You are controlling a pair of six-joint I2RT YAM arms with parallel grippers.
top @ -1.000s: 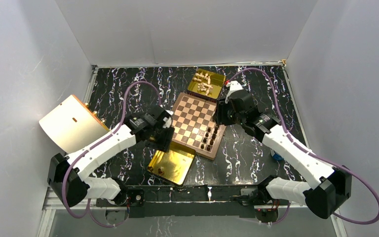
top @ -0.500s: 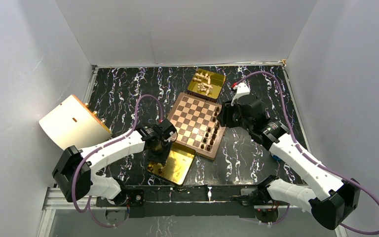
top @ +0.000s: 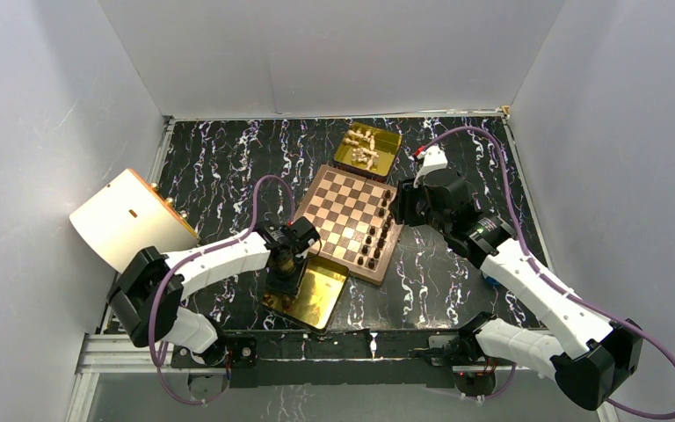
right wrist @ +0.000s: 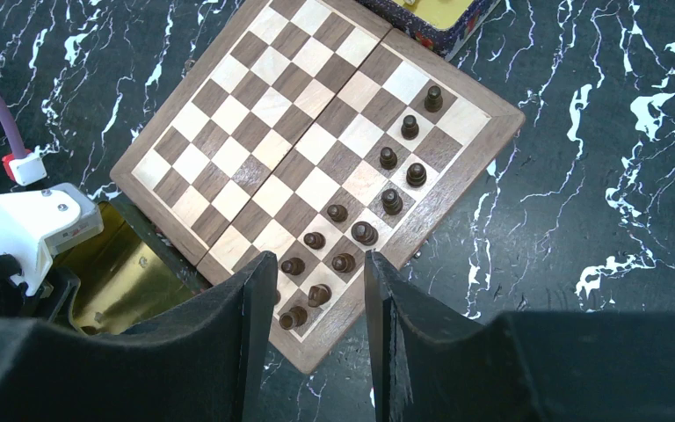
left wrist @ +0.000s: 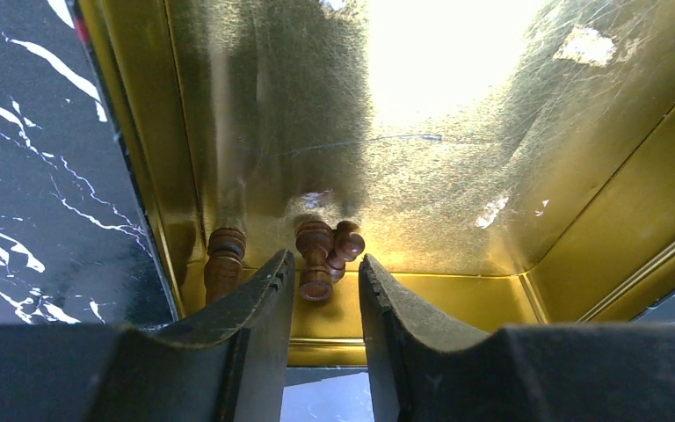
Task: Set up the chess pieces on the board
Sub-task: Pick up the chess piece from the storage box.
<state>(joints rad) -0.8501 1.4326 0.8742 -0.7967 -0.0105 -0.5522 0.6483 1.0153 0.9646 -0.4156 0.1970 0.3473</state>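
Note:
The board [top: 338,202] lies mid-table, with several dark chess pieces [right wrist: 389,180] standing in two rows along its right edge. More dark chess pieces [left wrist: 316,255] lie in a corner of the near gold tray [left wrist: 457,132]. One more [left wrist: 224,259] lies just outside my left finger. My left gripper [left wrist: 323,268] is down in that tray [top: 321,294]. Its jaws are narrowly apart, with the lying pieces at their tips and nothing gripped. My right gripper [right wrist: 318,264] hovers open and empty above the board's right edge, and appears in the top view as the right gripper [top: 395,211].
A second gold tray [top: 369,148] with pale cream pieces sits behind the board. A cream box [top: 127,220] leans at the left wall. A small blue object [top: 492,280] lies under my right arm. White walls enclose the black marbled table.
My left arm has swung down from the board's left edge into the near tray, and its jaws have narrowed. My right gripper has shifted slightly right, still open.

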